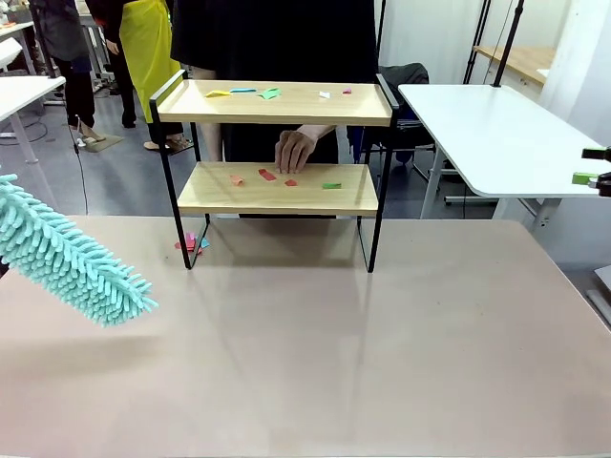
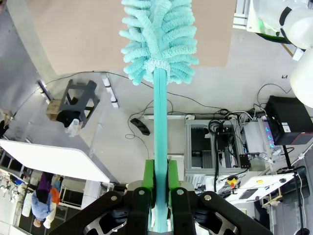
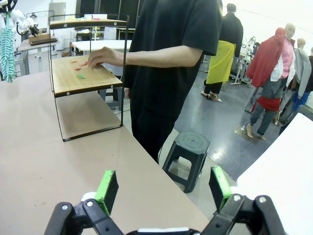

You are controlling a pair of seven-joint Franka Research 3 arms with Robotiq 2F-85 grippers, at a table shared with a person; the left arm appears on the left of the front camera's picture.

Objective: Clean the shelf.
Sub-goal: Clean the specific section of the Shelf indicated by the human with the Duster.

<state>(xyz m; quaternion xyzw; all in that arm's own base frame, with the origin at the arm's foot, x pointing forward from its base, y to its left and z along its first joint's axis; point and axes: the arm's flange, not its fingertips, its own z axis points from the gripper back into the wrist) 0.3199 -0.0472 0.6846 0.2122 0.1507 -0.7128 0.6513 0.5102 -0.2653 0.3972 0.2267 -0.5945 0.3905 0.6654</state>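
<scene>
The shelf [image 1: 277, 103] stands at the far middle of the beige table, with coloured paper scraps [image 1: 270, 93] on its top board and more scraps [image 1: 266, 175] on its lower board. A person's hand [image 1: 295, 150] rests on the lower board among them. My left gripper [image 2: 160, 178] is shut on the handle of a turquoise fluffy duster [image 2: 159, 36], whose head [image 1: 67, 256] hangs over the table's left side, well short of the shelf. My right gripper [image 3: 164, 188] is open and holds nothing, off the table's right edge; its green pad [image 1: 583, 178] shows at far right.
A few scraps [image 1: 191, 242] lie on the table by the shelf's left leg. The person in black [image 3: 166, 58] stands behind the shelf, beside a dark stool [image 3: 188, 147]. White tables [image 1: 496, 134] stand at right and left. Broad bare tabletop [image 1: 334, 353] lies in front.
</scene>
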